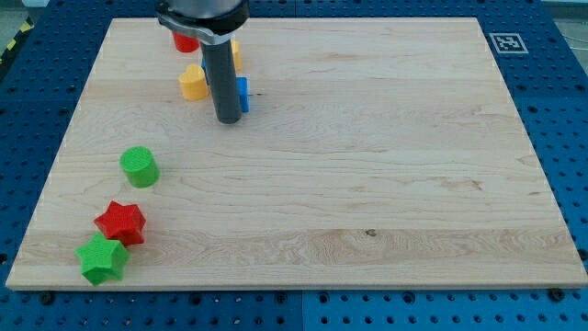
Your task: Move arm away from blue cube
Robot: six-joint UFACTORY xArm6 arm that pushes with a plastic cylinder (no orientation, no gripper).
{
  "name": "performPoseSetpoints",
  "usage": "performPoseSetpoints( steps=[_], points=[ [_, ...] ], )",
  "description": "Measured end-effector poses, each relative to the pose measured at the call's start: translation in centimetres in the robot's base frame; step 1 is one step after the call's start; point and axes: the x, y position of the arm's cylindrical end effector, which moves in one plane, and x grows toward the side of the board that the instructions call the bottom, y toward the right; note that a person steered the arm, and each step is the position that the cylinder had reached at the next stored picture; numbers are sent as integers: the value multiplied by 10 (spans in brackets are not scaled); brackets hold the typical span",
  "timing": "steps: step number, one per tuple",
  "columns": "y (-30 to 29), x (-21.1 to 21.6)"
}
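The blue cube (243, 94) lies near the view's top left of the wooden board (367, 165), mostly hidden behind the dark rod. My tip (228, 120) rests on the board just in front of the cube, at its lower left edge, touching or nearly touching it.
A yellow block (193, 82) sits left of the rod. A red block (186, 41) and another yellow block (235, 53) lie behind the rod, partly hidden. A green cylinder (139, 166), a red star (121, 222) and a green star (102, 258) lie at the lower left.
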Motion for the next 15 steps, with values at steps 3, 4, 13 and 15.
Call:
performPoseSetpoints(
  steps=[3, 4, 13, 15],
  points=[
    [0, -33],
    [15, -30],
    [-8, -39],
    [-1, -25]
  ],
)
